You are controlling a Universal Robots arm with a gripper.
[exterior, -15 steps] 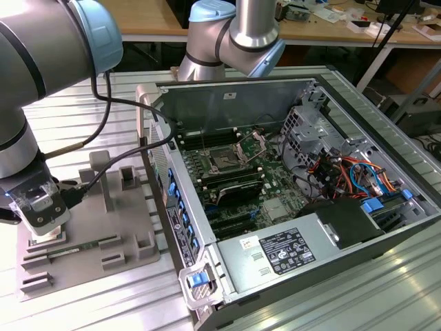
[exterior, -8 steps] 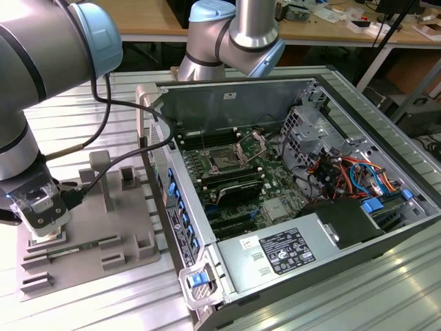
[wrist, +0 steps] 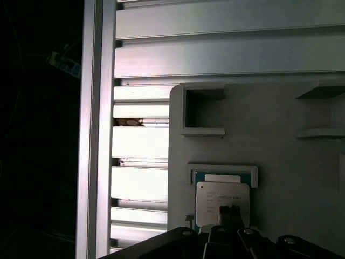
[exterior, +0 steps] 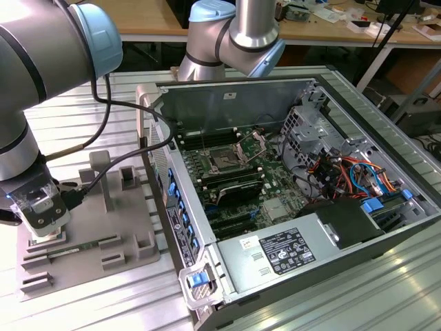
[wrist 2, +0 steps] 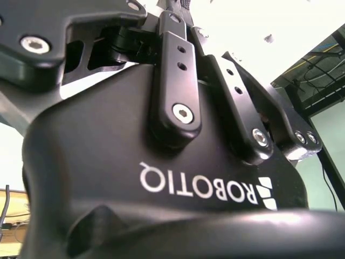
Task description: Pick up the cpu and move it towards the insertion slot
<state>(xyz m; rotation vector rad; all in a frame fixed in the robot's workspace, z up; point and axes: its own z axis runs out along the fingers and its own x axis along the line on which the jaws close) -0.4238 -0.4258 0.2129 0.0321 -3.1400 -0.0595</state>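
White logo lettering (wrist 2: 199,186) on the black housing of the gripper (wrist 2: 207,91), small-print white label (exterior: 286,252) on the power supply (exterior: 262,272), faint illegible marking on the cpu (wrist: 222,200)

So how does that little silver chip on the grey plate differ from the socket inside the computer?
The cpu is pale silver and flat; the insertion slot is dark with shiny metal framing. The cpu lies in a recess of the grey fixture plate, outside the computer case; the insertion slot sits on the green circuit board inside it. The claw is at the cpu, away from the insertion slot. Both are square.
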